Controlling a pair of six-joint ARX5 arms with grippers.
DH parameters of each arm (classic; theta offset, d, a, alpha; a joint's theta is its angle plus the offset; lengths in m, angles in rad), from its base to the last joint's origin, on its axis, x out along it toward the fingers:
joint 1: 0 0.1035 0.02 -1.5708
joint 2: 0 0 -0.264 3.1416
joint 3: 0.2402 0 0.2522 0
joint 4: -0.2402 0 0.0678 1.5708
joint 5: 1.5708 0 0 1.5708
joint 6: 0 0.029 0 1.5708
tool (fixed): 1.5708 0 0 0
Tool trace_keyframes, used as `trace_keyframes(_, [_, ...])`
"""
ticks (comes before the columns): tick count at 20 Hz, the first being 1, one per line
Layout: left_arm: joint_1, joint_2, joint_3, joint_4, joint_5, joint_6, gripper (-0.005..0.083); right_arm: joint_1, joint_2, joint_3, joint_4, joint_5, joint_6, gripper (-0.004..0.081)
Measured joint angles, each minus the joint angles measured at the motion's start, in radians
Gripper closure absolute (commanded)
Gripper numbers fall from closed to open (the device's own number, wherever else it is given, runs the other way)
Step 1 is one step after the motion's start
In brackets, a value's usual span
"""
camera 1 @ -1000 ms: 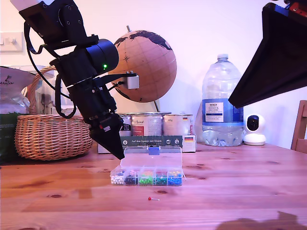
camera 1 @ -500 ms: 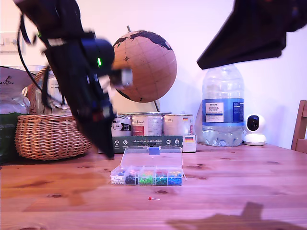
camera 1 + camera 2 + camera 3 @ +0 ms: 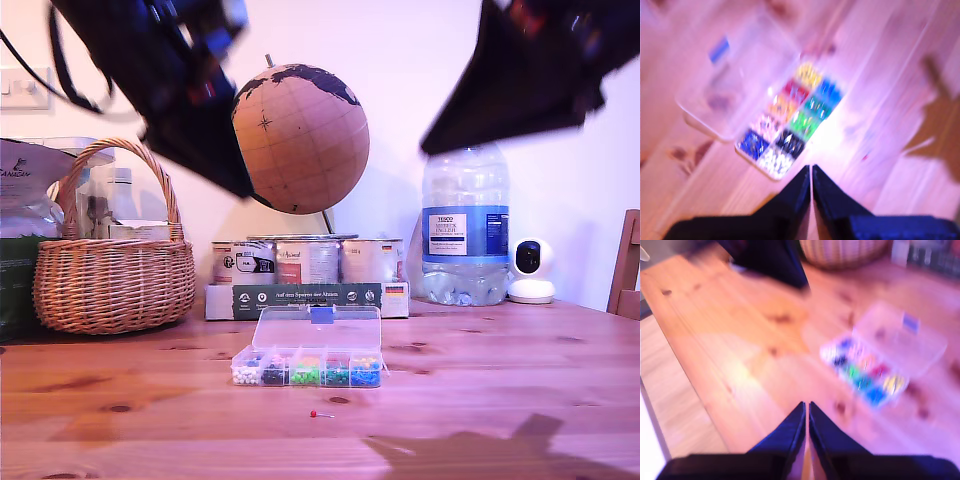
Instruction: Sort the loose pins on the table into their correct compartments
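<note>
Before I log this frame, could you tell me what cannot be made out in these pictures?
- Both arms: motion-blurred and cut by the exterior view's top edge.
- Pin box: in the exterior view, heads too small to count; blurred in both wrist views.
- Red pin: its shaft is barely resolved in the exterior view.
- My first gripper and my second gripper: jaws look closed, any held pin unseeable.

Pale wall (image 3: 400,60); light switch (image 3: 22,88); wooden chair (image 3: 625,262) exterior view's right.

Bright pinkish light; both wrist views motion-blurred, arms smeared.
</note>
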Motion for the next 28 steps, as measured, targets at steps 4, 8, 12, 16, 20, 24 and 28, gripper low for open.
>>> trace_keyframes(4, [0.000, -0.143, -0.171, 0.071, 0.012, -0.026, 0.0797, 0.000, 0.155, 0.179, -0.190, -0.001, -0.005, 0.0783])
trace_keyframes(8, [0.000, -0.314, -0.366, 0.201, 0.012, -0.090, 0.0797, 0.000, 0.200, 0.253, -0.241, -0.106, 0.016, 0.0783])
trace_keyframes(12, [0.000, -0.520, -0.596, 0.271, 0.011, -0.156, 0.0797, 0.000, 0.203, 0.251, -0.221, -0.106, 0.021, 0.0783])
trace_keyframes(16, [0.000, -0.643, -0.738, 0.380, 0.011, -0.223, 0.0797, 0.000, 0.203, 0.251, -0.198, -0.079, -0.211, 0.0782])
trace_keyframes(20, [0.000, -0.731, -0.774, 0.458, 0.011, -0.228, 0.0797, 0.000, 0.284, 0.288, -0.313, -0.052, -0.289, 0.0782])
trace_keyframes(24, [-0.001, -0.739, -0.806, 0.461, 0.017, -0.228, 0.0797, 0.043, 0.449, 0.408, -0.458, 0.018, -0.317, 0.0783])
trace_keyframes(28, [-0.003, -0.739, -0.805, 0.465, 0.019, -0.228, 0.0797, 0.052, 0.505, 0.480, -0.454, 0.024, -0.183, 0.0782])
